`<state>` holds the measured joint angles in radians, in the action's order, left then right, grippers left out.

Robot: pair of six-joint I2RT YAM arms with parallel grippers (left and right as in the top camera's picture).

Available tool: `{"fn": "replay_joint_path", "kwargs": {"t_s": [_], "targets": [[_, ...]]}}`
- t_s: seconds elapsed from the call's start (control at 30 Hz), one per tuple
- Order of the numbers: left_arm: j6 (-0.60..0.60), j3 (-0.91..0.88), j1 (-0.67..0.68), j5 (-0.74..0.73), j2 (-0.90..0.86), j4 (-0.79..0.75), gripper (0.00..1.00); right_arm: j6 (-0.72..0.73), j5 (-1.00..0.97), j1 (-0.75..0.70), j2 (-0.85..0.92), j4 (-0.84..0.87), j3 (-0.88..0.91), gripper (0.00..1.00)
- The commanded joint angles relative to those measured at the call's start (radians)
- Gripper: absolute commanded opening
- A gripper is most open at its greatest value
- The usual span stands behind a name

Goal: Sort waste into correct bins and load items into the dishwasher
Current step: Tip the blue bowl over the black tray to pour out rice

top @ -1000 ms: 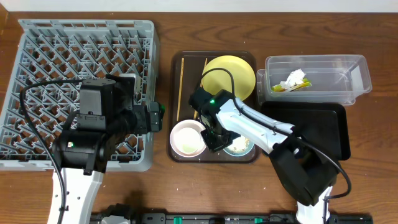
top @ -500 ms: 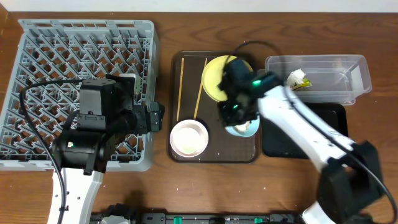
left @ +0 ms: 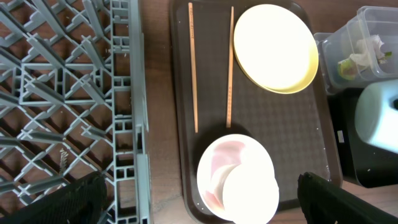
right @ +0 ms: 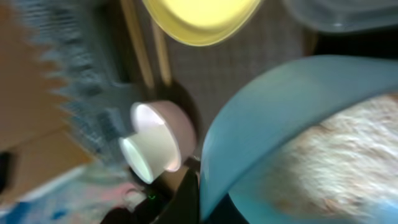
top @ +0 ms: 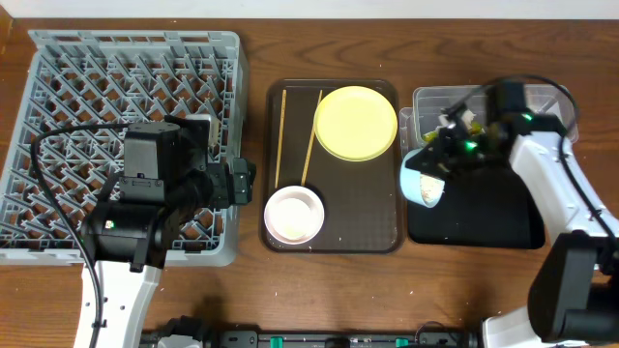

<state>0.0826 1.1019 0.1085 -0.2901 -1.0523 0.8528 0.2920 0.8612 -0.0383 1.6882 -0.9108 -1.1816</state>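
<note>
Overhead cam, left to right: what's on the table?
Large grey plastic dish rack → two thin wooden chopsticks → round pale yellow plate → light blue bowl → clear plastic rectangular tub.

rack [top: 97, 87] left; serving tray [top: 358, 208] centre, holding plate [top: 356, 123], chopsticks [top: 281, 135], cup [left: 250, 194] in bowl [left: 214, 165]; tub [top: 556, 106] behind shallow tray [top: 484, 217], right.

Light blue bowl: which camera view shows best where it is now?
The overhead view: the whole light blue bowl shows, tilted in the right hand over the black tray. The right wrist view shows only its rim and the food scraps inside, blurred. The left wrist view catches one edge of it.
</note>
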Motion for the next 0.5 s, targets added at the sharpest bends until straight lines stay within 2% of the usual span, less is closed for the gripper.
{"fn": "replay_joint_path", "kwargs": {"t_s": [0.0,0.13,0.2,0.33,0.47], "targets": [[0.009,0.02,0.004,-0.015,0.0,0.0,0.98,-0.259,0.394,-0.098,-0.011,0.027,0.071,0.01],[0.009,0.02,0.004,-0.015,0.0,0.0,0.98,-0.43,0.533,-0.183,-0.011,0.025,0.122,0.01],[0.009,0.02,0.004,-0.015,0.0,0.0,0.98,-0.471,0.617,-0.226,-0.011,0.026,0.143,0.01],[0.009,0.02,0.004,-0.015,0.0,0.0,0.99,-0.473,0.626,-0.311,-0.011,0.02,0.166,0.01],[0.009,0.02,0.004,-0.015,0.0,0.0,0.98,-0.473,0.553,-0.369,-0.011,-0.024,0.179,0.01]]}}
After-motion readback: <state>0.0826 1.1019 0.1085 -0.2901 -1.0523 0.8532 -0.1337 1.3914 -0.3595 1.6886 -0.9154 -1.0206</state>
